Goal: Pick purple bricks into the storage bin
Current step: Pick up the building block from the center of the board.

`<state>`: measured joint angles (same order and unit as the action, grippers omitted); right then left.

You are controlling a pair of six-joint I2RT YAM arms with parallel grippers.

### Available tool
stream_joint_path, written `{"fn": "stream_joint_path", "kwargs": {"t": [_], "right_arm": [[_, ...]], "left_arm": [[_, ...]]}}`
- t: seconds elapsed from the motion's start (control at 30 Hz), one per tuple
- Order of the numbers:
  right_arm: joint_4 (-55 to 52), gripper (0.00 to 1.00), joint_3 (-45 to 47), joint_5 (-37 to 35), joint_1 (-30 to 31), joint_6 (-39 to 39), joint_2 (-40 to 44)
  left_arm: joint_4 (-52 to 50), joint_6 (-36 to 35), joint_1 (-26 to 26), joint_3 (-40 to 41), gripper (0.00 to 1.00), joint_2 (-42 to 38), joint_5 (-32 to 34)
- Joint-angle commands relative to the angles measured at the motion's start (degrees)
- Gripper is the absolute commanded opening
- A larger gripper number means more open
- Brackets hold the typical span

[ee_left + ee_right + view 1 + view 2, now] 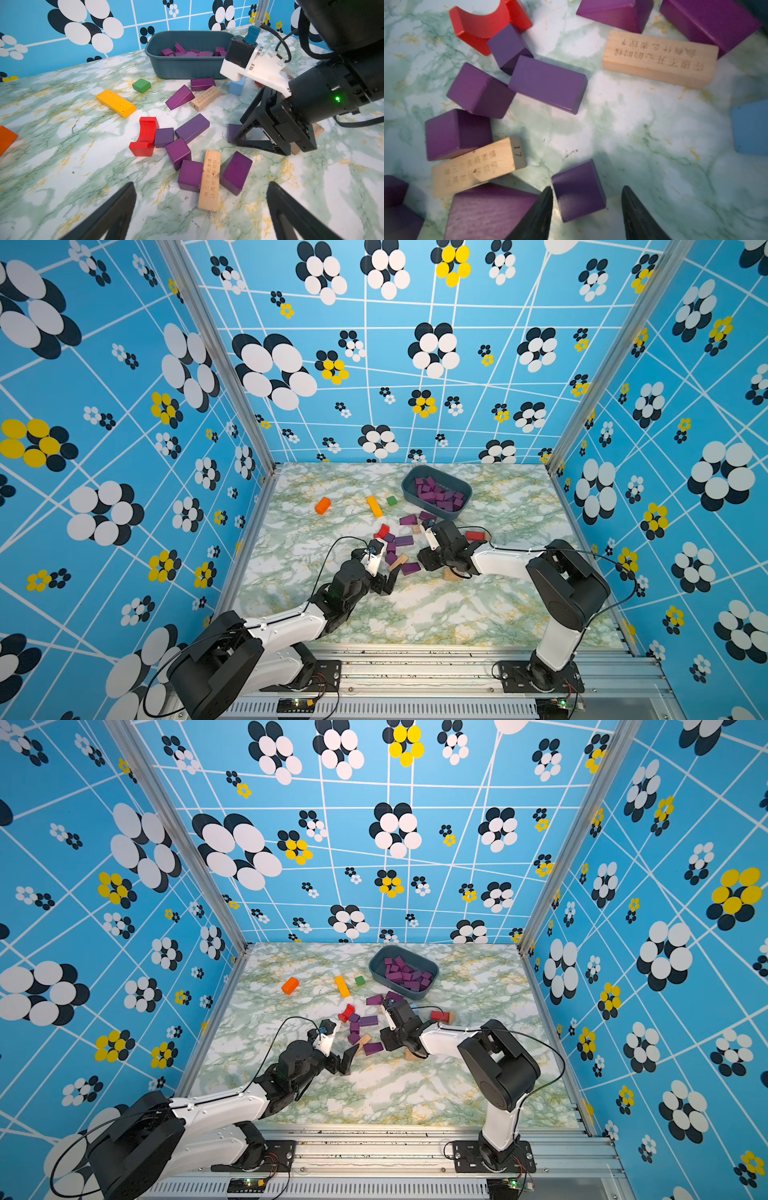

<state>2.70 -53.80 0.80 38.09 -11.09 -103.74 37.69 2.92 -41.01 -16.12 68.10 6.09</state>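
The storage bin (409, 483) (376, 965) (187, 66) stands at the back of the table with several purple bricks (438, 493) in it. More purple bricks (403, 541) (192, 127) lie loose in a cluster in front of it. My right gripper (587, 188) (424, 563) points down with its jaws either side of a purple cube (578, 191) (231, 132). One finger lies against the cube and a gap shows on the other side; the cube rests on the table. My left gripper (200, 185) (386, 580) stands wide open just short of two purple bricks (190, 175) and holds nothing.
Mixed into the cluster are tan blocks (208, 178) (658, 59), a red arch (381, 531) and a light-blue block (236, 86). An orange block (322, 505), a yellow bar (374, 506) and a green cube (391, 500) lie left of the bin. A red block (474, 536) sits beside the right arm.
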Motion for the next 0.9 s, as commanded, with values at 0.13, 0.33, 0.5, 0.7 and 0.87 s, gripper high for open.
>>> {"fn": "stream_joint_path", "kwargs": {"t": [0.13,0.33,0.5,0.7,0.87], "right_arm": [[-2.61,0.51,-1.7,-0.93,0.01,1.84,-1.9],[-2.7,0.39,-2.04,-1.07,0.06,1.29,-2.38],[-0.06,0.32,-0.1,0.21,0.01,1.53,-0.43],[1.4,0.3,0.57,2.44,-0.37,-0.69,1.96],[0.53,0.29,-2.36,3.95,-2.71,-3.63,2.84]], "left_arm": [[-0.82,-0.95,-0.38,-0.92,0.99,0.26,1.25],[-1.48,-0.81,-0.34,-1.28,0.99,0.53,1.91],[-1.9,-0.63,-0.39,-1.46,0.99,0.68,2.58],[-2.91,-0.11,-0.38,-1.71,0.99,0.61,4.29],[-3.41,0.47,-0.38,-1.63,1.0,0.2,4.64]]}}
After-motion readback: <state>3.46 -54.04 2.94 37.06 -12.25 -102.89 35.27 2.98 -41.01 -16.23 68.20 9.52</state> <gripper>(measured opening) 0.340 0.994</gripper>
